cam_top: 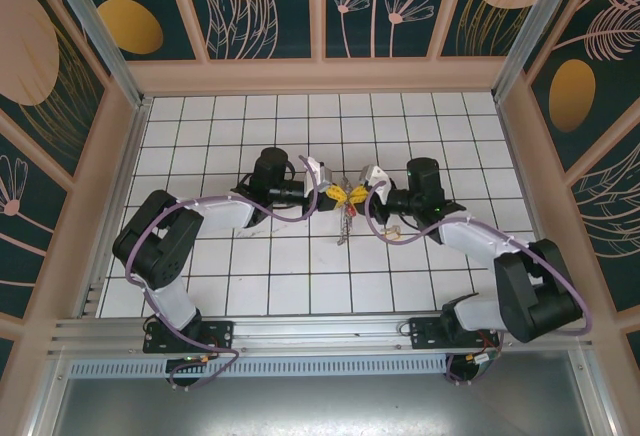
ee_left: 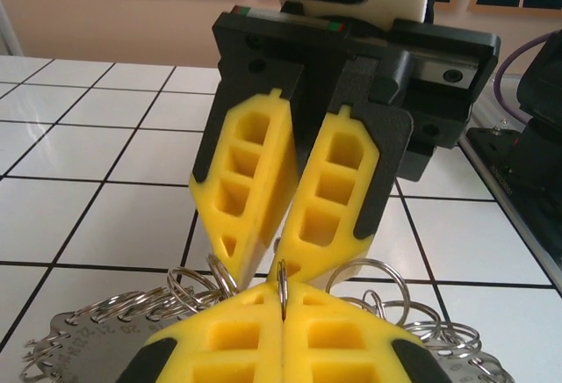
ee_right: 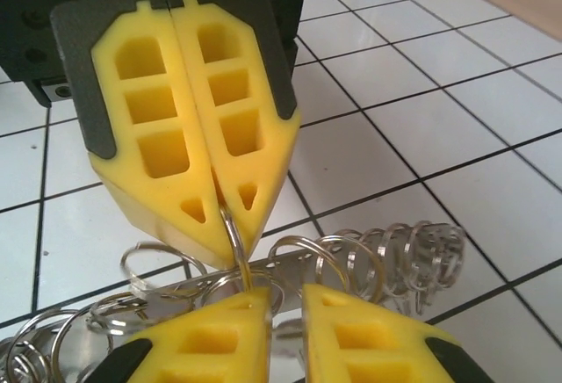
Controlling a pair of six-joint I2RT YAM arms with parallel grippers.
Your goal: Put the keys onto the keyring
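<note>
My left pincer (ee_left: 283,299) is pressed together on one upright wire loop (ee_right: 233,229) of the keyring (cam_top: 344,224), and I see that loop edge-on between the pads. My right pincer (ee_right: 285,299) faces it tip to tip at the centre of the top view, with its pads slightly parted and nothing clamped between them.

In the top view the keyring's long axis runs from our tips straight toward the lower edge of the frame. Its fringe of loops fans out low over the tiled table (cam_top: 250,276).

A small gold-ish bit, the keys (cam_top: 392,228) as far as I can tell, lies just below my right wrist. Bare tiles surround us, and the wooden rim (cam_top: 320,76) and the near rail (cam_top: 300,331) are well apart from us.
</note>
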